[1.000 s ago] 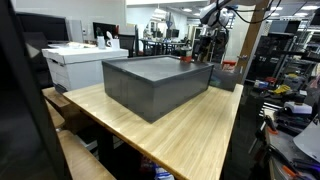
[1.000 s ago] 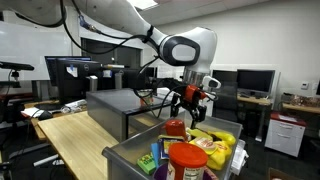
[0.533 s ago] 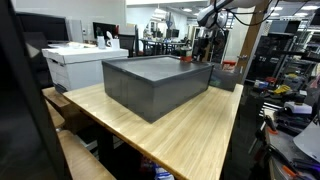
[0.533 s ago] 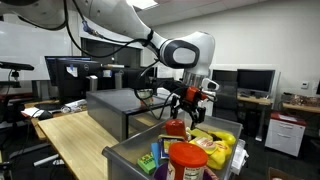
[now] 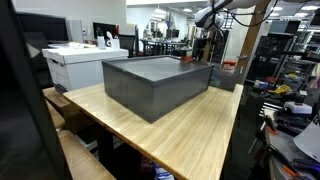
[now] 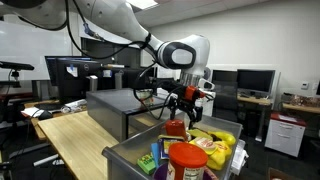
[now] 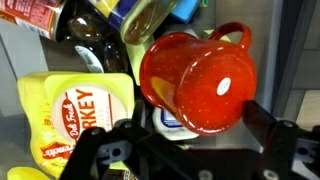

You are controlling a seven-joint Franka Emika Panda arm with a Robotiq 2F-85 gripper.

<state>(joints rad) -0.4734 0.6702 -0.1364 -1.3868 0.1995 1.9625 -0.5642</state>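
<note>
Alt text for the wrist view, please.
A red speckled mug fills the centre, just ahead of the gripper, whose dark jaws stand open at the bottom edge. A yellow labelled bottle lies to its left, with other containers crowded along the top.

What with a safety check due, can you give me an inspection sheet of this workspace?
Surface: light wooden table carrying a large dark grey plastic bin.
Job's things: round red enamel mug beside a yellow plastic squeeze bottle, in a second grey bin.
Clutter: red-lidded jar and other containers in that bin.
Grippers: black two-finger gripper open, empty, hovering above the mug.
Cables: black cables looped beside the arm.
Surroundings: dark monitors, white cabinet.
</note>
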